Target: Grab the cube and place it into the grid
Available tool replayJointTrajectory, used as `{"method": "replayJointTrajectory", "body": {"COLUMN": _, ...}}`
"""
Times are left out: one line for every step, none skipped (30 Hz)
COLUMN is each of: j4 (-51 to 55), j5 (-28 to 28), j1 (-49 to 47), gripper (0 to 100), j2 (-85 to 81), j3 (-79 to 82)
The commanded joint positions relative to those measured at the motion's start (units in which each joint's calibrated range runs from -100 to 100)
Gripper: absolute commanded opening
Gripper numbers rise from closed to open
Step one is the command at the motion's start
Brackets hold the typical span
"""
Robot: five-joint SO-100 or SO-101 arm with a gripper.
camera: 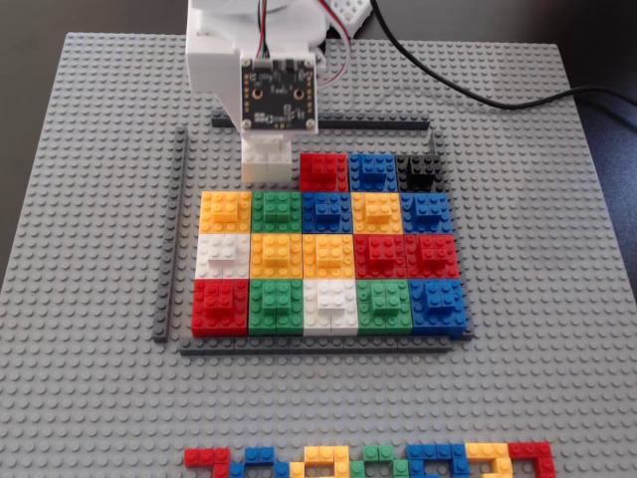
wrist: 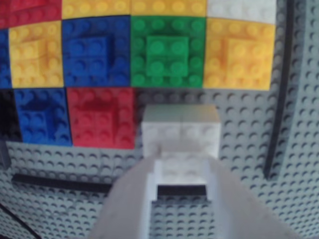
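gripper [wrist: 182, 167] fingertips hidden behind clamped cube [wrist: 180, 130], grid [wrist: 149, 55] edges cropped

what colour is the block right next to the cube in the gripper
Red, seen best in the wrist view, beside the white cube held by the gripper.

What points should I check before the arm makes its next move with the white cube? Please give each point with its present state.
1. The cube is in the gripper: ok.
2. An open cell is left in the grid, beside the red block: ok.
3. The cube is square to its neighbours: ok in the wrist view.
4. The cube is fully pressed down on the baseplate: cannot tell.
5. The cable lies clear of the grid: ok.
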Motion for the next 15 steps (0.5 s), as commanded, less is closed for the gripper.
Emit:
{"method": "replayJointTrajectory", "body": {"j4": -0.22, "j5": -0.54, "j1": 0.04, "gripper": 2, "j2": 0.75, "j3": -1.26}}
{"method": "replayJointTrajectory", "body": {"j4": -0.27, "j5": -0.63, "j1": -0.04, "gripper": 2, "j2": 1.18, "j3": -1.35}}
{"method": "replayJointTrajectory", "body": {"j4": -0.37, "j5": -0.78, "j1": -0.19, "gripper": 2, "j2": 1.44, "j3": -1.35}}
{"method": "replayJointTrajectory", "body": {"j4": -0.37, "j5": -0.83, "j1": -0.33, "gripper": 2, "j2": 1.79, "j3": -1.44}}
{"method": "replayJointTrajectory", "body": {"j4": -0.37, "j5": -0.88, "j1": -0.48, "gripper": 2, "j2": 2.04, "j3": -1.53}}
{"method": "replayJointTrajectory", "body": {"j4": -0.37, "j5": -0.98, "j1": -0.63, "gripper": 2, "j2": 2.22, "j3": -1.62}}
{"method": "replayJointTrajectory", "body": {"j4": -0.42, "j5": -1.03, "j1": -0.77, "gripper": 2, "j2": 2.30, "j3": -1.71}}
{"method": "replayJointTrajectory", "body": {"j4": -0.52, "j5": -1.12, "j1": -0.92, "gripper": 2, "j2": 2.39, "j3": -1.80}}
{"method": "replayJointTrajectory", "body": {"j4": -0.56, "j5": -1.22, "j1": -1.00, "gripper": 2, "j2": 2.47, "j3": -1.89}}
{"method": "replayJointTrajectory", "body": {"j4": -0.61, "j5": -1.22, "j1": -1.14, "gripper": 2, "j2": 2.56, "j3": -2.07}}
{"method": "replayJointTrajectory", "body": {"j4": -0.66, "j5": -1.27, "j1": -1.22, "gripper": 2, "j2": 2.56, "j3": -2.17}}
{"method": "replayJointTrajectory", "body": {"j4": -0.81, "j5": -1.37, "j1": -1.36, "gripper": 2, "j2": 2.65, "j3": -2.26}}
{"method": "replayJointTrajectory", "body": {"j4": -0.91, "j5": -1.42, "j1": -1.44, "gripper": 2, "j2": 2.73, "j3": -2.44}}
{"method": "replayJointTrajectory", "body": {"j4": -1.00, "j5": -1.51, "j1": -1.44, "gripper": 2, "j2": 2.73, "j3": -2.62}}
{"method": "replayJointTrajectory", "body": {"j4": -1.05, "j5": -1.56, "j1": -1.51, "gripper": 2, "j2": 2.90, "j3": -2.80}}
